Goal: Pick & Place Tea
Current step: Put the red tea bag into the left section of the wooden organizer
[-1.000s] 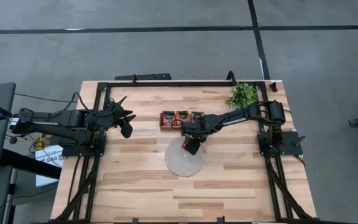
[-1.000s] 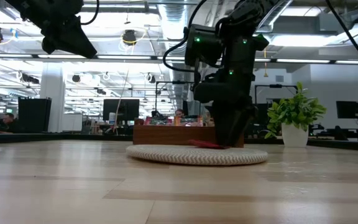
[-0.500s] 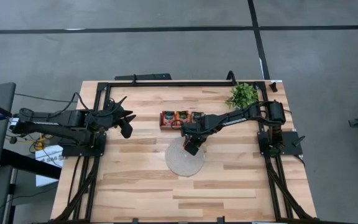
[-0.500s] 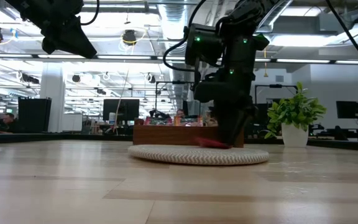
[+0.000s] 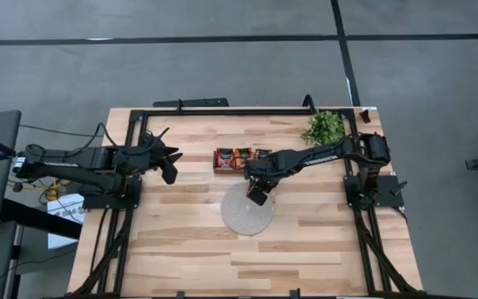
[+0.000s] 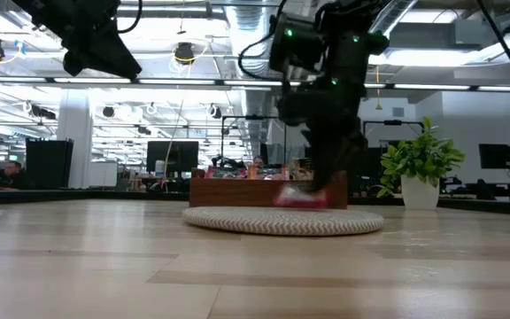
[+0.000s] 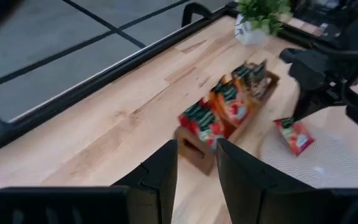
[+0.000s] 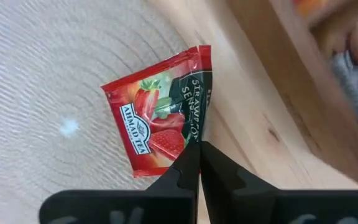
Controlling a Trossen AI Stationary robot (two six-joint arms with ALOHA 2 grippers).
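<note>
Lifting is the step in hand: right gripper, fingers clamped on a red sachet at the mat's tray-side edge, must next carry it clear; left gripper waits apart.

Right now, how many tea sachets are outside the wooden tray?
1. A red strawberry tea sachet is pinched at its edge by the shut right gripper, lifted just above the round woven mat. All the others stand packed in the wooden tray; some there may be hidden.
</note>
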